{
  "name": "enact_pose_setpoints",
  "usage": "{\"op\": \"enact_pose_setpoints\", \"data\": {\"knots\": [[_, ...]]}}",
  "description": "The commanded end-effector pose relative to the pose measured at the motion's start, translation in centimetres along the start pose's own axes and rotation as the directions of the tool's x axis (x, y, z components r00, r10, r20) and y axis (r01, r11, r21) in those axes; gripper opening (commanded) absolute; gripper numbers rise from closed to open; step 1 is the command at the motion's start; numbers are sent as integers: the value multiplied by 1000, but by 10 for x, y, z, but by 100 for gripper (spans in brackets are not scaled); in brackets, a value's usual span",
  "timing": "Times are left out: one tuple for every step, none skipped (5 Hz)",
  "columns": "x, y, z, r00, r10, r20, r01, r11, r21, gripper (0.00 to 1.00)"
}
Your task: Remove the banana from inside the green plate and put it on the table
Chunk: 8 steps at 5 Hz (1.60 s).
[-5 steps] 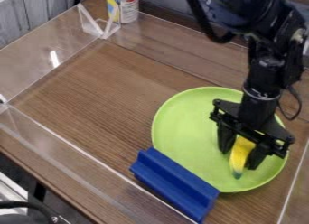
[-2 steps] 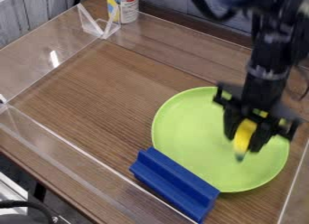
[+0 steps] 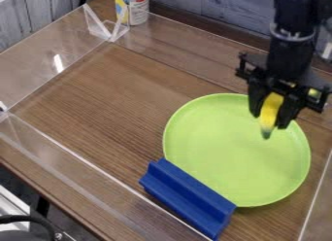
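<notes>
The yellow banana hangs upright above the right part of the lime-green plate, lifted clear of its surface, dark tip pointing down. My black gripper points straight down and is shut on the banana, one finger on each side of it. The plate is large and round, lies on the brown wood-grain table, and has nothing else in it.
A blue rectangular block lies by the plate's near-left rim. Clear acrylic walls run along the table's left and far edges. A can with a white, yellow and blue label stands beyond the far wall.
The gripper has risen and shifted away from the camera with the banana in it. The banana, which lay on the plate, now hangs above it.
</notes>
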<state>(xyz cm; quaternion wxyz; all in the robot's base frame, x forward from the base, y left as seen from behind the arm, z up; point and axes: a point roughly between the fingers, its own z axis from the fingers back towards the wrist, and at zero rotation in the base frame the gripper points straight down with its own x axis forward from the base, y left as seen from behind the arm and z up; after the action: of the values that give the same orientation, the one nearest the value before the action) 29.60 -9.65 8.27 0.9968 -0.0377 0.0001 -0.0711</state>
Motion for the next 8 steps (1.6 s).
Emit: {"op": "enact_pose_setpoints", "data": {"knots": [[3, 10, 0, 999, 7, 32, -7, 1000, -1, 0], [10, 15, -8, 999, 10, 33, -10, 1000, -2, 0], [18, 14, -11, 999, 4, 48, -4, 1000, -9, 0], [24, 12, -12, 998, -2, 63, 4, 1000, -20, 0], [27, 12, -12, 997, -7, 75, 9, 1000, -29, 0], [26, 14, -8, 996, -9, 89, 12, 999, -36, 0], [17, 31, 6, 995, 9, 101, -6, 1000, -30, 0], [4, 76, 18, 991, 71, 113, -70, 997, -13, 0]]}}
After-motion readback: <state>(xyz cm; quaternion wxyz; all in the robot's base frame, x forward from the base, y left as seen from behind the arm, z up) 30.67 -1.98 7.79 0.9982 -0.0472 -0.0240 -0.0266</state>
